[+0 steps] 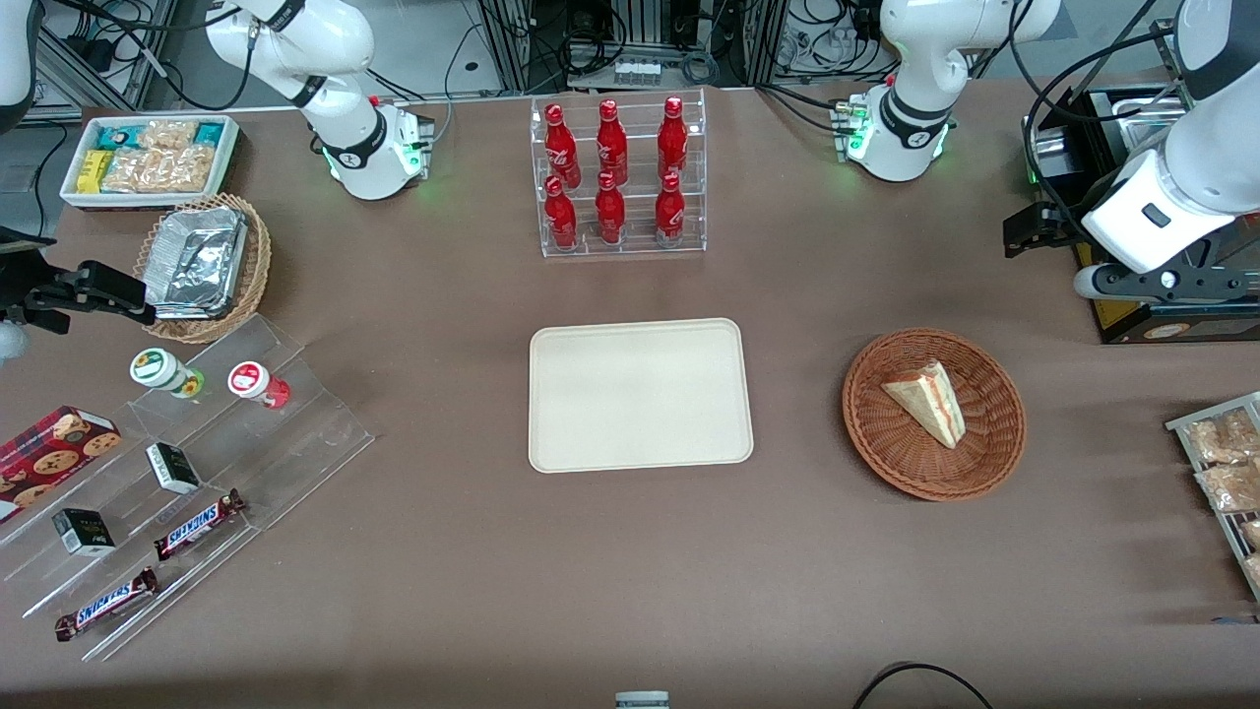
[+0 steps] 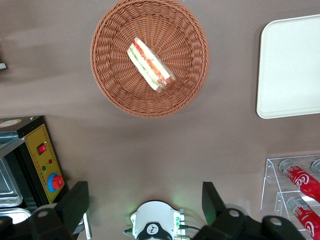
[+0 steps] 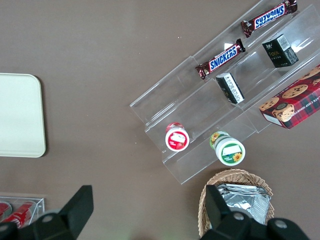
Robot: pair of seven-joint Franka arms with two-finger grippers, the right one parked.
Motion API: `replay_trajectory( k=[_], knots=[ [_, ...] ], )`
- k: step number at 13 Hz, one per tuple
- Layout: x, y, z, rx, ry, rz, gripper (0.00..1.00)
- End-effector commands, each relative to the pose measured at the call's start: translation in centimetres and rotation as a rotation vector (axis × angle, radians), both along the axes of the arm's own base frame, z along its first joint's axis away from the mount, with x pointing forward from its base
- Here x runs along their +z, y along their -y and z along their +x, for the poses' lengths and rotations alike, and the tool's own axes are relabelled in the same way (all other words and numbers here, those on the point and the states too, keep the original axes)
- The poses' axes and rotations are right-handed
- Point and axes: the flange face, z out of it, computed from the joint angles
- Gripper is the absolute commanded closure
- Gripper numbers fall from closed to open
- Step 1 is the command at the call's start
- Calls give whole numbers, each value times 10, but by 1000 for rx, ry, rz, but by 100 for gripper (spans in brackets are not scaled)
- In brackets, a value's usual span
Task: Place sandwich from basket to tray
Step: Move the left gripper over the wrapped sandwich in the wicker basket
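Note:
The sandwich (image 1: 928, 401) (image 2: 150, 65), a pale bread wedge with red and green filling, lies in the reddish-brown woven basket (image 1: 891, 448) (image 2: 115, 85). The cream tray (image 1: 640, 394) (image 2: 290, 65) (image 3: 17, 115) lies bare beside the basket, toward the parked arm's end. My gripper (image 1: 1024, 234) (image 2: 145, 200) hangs high above the table, farther from the front camera than the basket and toward the working arm's end. It is open, its fingers (image 2: 75, 200) wide apart with nothing between them.
A clear rack of red bottles (image 1: 618, 177) stands farther from the camera than the tray. A black control box (image 1: 1152, 315) (image 2: 37, 160) sits under my arm. A wire rack of snack packets (image 1: 1226, 463) is at the table edge. An acrylic shelf (image 1: 197, 463), foil-lined basket (image 1: 202, 264) and white bin (image 1: 148, 158) occupy the parked arm's end.

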Motion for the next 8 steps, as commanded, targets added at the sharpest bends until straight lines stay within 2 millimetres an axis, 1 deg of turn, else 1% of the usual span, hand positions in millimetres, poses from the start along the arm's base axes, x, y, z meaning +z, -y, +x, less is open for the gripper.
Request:
replay_trajectory(
  k=[1, 3, 4, 6, 8],
  knots=[
    [8, 4, -5, 12, 2, -1, 0],
    [3, 4, -1, 16, 12, 10, 0],
    [-4, 7, 1, 13, 18, 15, 0],
    [-24, 7, 8, 11, 31, 23, 0],
    [-51, 6, 14, 14, 34, 21, 0]
  ],
)
